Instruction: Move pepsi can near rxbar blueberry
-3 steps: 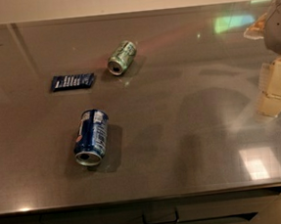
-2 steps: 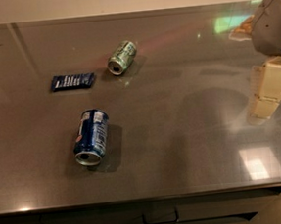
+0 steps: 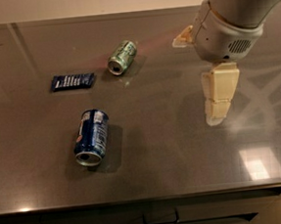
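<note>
One pepsi can (image 3: pixel 91 137), lying on its side, silver end facing the near edge of the counter (image 3: pixel 175 174). Its position is unchanged from a second ago, and nothing touches it.

One rxbar blueberry (image 3: pixel 73 81), flat, beyond the pepsi can and slightly to the picture's left. It is apart from the can and has not moved.

One green and silver can (image 3: pixel 122 57), on its side, beyond the pepsi can and to the picture's right, near the bar.

One gripper (image 3: pixel 217 111), well to the picture's right of the pepsi can, hanging well above bare counter. Change noted: it has travelled inward from the frame's right edge toward the pepsi can, with the arm housing (image 3: pixel 231 22) now large above it. It carries nothing. It is open.

Judgement: this is the approach stage. The grasp is not yet made and the whole move remains.

Surface: dark, glossy, speckled counter with a bright light reflection (image 3: pixel 255 164). There are drawer fronts (image 3: pixel 155 220) below the near edge and a pale wall (image 3: pixel 96 1) behind.
</note>
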Motion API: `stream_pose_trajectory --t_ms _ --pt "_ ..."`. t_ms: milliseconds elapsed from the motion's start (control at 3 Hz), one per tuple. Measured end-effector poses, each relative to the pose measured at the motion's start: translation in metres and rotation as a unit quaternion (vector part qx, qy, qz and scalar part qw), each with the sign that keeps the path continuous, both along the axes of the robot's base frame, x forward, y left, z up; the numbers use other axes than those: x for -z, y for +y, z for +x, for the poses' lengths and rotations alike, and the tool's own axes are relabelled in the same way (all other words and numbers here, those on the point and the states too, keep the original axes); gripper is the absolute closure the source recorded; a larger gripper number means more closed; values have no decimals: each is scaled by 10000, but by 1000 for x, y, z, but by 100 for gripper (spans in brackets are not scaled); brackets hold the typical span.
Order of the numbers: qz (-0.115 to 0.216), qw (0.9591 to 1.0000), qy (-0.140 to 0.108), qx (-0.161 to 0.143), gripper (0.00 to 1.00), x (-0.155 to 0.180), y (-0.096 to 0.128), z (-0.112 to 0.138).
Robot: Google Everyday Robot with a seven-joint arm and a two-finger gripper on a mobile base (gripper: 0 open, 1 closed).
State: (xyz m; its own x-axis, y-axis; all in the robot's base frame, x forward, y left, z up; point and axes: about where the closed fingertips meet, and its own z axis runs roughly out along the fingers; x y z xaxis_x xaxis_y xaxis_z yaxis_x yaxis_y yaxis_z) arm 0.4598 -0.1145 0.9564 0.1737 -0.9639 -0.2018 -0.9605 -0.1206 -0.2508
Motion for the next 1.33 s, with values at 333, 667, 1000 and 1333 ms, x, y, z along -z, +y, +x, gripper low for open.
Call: stream_pose_trajectory --t_ms 333,667,1000,1333 --pt "-47 9970 -57 -769 0 6 35 20" --pt "-174 9875 -124 -1559 0 12 70 36" --pt "-388 9717 -129 -2325 0 21 98 36" --pt "-533 9533 -114 -2970 0 35 120 25"
